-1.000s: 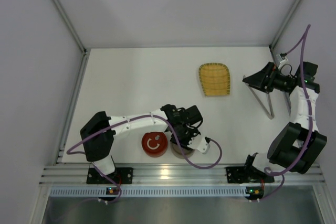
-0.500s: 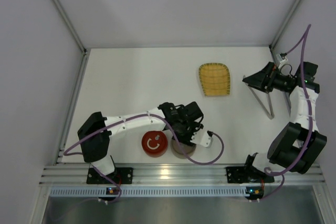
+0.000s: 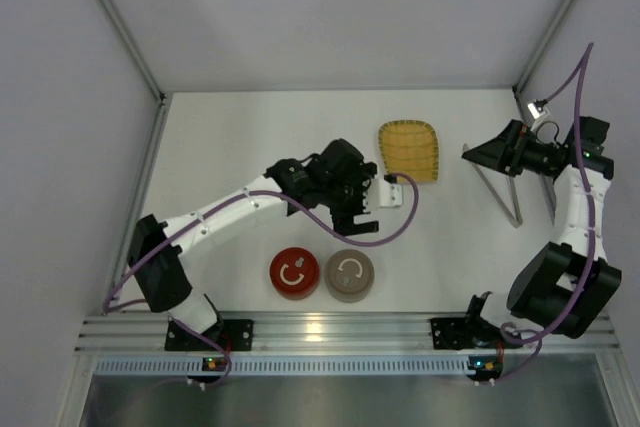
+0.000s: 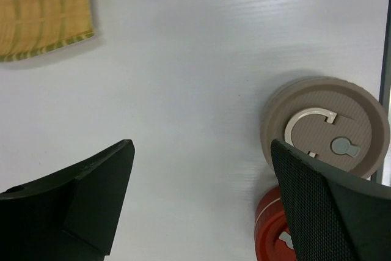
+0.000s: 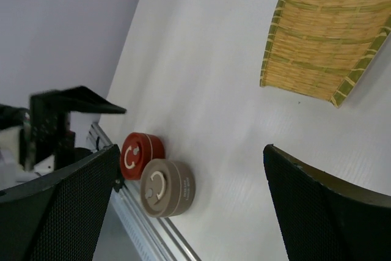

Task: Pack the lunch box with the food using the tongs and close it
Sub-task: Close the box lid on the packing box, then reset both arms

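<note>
The lunch box shows as two round lidded tins side by side near the front edge: a red tin [image 3: 294, 274] [image 4: 272, 231] [image 5: 142, 153] and a beige tin [image 3: 349, 275] [image 4: 327, 129] [image 5: 166, 186]. My left gripper [image 3: 352, 209] [image 4: 200, 151] hangs open and empty above the table, between the tins and the woven yellow tray [image 3: 409, 150]. The silver tongs [image 3: 516, 209] lie at the right. Over their far end my right gripper [image 3: 480, 155] [image 5: 190, 151] is open, holding nothing. No food is in view.
The tray [image 4: 43, 10] [image 5: 330, 41] looks bare. Grey walls close in the table on three sides, and an aluminium rail [image 3: 320, 327] runs along the front edge just in front of the tins. The left arm's purple cable [image 3: 385, 232] loops above the table.
My left gripper has opened, let go of the beige tin's top and lifted away toward the tray. The beige tin stays beside the red one. The right arm has not moved.
</note>
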Robot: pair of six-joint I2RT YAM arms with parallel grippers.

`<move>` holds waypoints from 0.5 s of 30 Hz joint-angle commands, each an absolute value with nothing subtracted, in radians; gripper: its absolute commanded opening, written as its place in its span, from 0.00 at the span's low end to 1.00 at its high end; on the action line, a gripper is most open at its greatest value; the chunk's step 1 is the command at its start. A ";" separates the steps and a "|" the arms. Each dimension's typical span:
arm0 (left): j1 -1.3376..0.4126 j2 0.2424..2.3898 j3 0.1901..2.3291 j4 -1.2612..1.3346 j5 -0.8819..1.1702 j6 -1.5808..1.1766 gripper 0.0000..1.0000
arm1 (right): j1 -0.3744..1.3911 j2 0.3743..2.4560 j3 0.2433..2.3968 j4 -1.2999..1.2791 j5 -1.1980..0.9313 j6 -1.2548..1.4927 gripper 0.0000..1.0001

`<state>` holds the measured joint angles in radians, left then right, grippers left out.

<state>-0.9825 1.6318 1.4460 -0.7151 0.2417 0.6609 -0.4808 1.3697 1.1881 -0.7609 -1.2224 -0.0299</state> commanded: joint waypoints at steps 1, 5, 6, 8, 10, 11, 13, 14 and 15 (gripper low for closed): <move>-0.879 1.507 1.511 -0.678 0.363 0.470 0.98 | -0.495 1.275 1.256 -0.819 -1.195 -0.135 0.99; -0.723 1.445 1.512 -0.672 0.416 0.219 0.98 | -0.486 1.227 1.258 -0.839 -1.132 -0.210 0.99; -0.688 1.440 1.517 -0.686 0.416 0.178 0.98 | -0.483 1.221 1.259 -0.848 -1.103 -0.228 0.99; -0.579 1.440 1.525 -0.718 0.410 0.086 0.98 | -0.465 1.203 1.258 -0.870 -1.069 -0.274 0.99; -0.472 1.433 1.517 -0.756 0.390 0.042 0.98 | -0.453 1.190 1.244 -0.874 -1.013 -0.296 1.00; -0.430 1.427 1.497 -0.764 0.388 0.013 0.98 | -0.442 1.186 1.235 -0.871 -0.996 -0.304 0.99; -0.330 1.416 1.468 -0.779 0.381 0.006 0.98 | -0.427 1.174 1.195 -0.850 -0.930 -0.308 0.99; -0.306 1.410 1.453 -0.788 0.350 0.008 0.98 | -0.392 1.170 1.183 -0.845 -0.901 -0.328 0.99; -0.278 1.401 1.396 -0.787 0.332 0.011 0.98 | -0.364 1.164 1.168 -0.833 -0.806 -0.337 0.99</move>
